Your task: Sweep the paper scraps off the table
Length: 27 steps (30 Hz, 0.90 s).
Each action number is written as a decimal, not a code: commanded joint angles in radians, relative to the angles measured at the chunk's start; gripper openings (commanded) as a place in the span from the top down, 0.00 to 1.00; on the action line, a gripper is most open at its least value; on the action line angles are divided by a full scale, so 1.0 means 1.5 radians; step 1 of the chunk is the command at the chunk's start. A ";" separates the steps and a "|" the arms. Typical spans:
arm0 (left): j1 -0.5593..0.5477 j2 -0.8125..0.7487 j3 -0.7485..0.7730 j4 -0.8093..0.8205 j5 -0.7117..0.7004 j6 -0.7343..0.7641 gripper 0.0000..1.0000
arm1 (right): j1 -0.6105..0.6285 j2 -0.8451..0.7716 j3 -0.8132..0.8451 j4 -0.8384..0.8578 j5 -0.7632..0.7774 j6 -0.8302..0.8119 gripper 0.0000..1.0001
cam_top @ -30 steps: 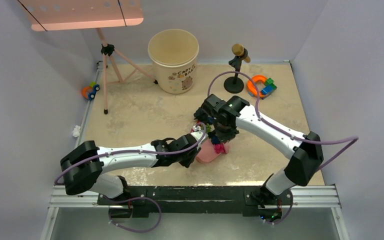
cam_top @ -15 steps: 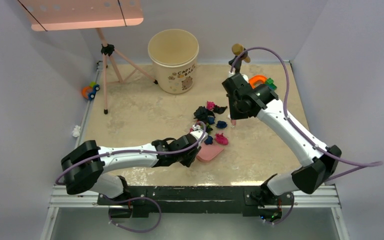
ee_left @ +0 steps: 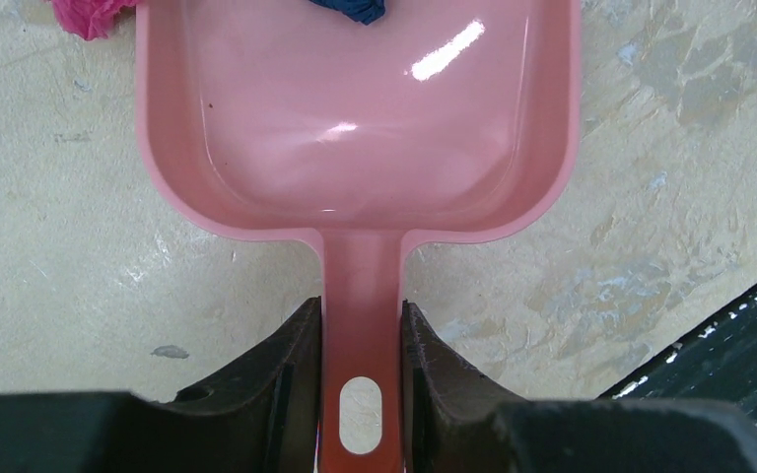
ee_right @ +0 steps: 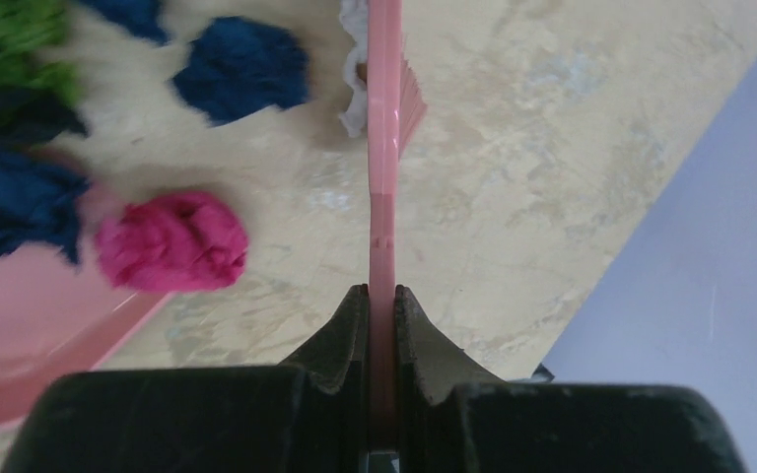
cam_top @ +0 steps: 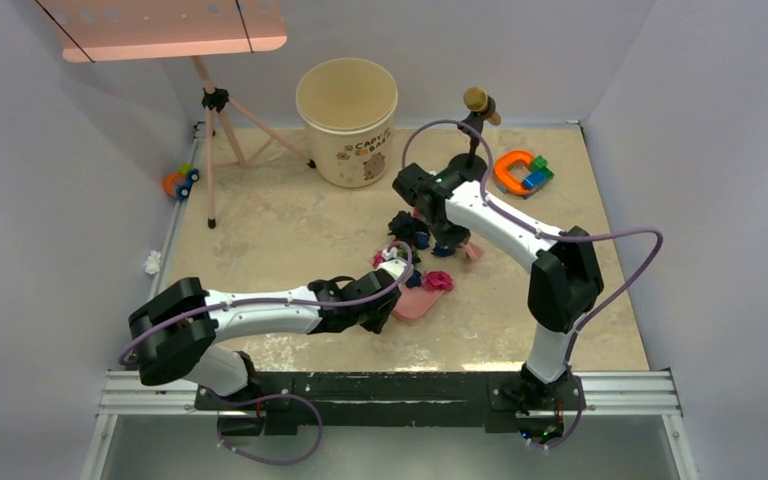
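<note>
paper scraps [cam_top: 438,282] bunched mid-frame on table [cam_top: 290,220], right at lip of dustpan [ee_left: 355,118], handle clamped in left gripper [ee_left: 360,330]. brush [ee_right: 384,148] pinched in right gripper [ee_right: 382,296]. looks mid-sweep; needs next a drag of bristles toward lower left into dustpan, with dustpan held flat.

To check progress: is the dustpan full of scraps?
No, the dustpan is almost bare, with one blue scrap at its mouth.
</note>
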 commanded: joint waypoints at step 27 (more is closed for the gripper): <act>-0.004 -0.069 -0.032 0.087 -0.080 0.053 1.00 | -0.033 -0.373 -0.071 0.104 -0.127 0.027 1.00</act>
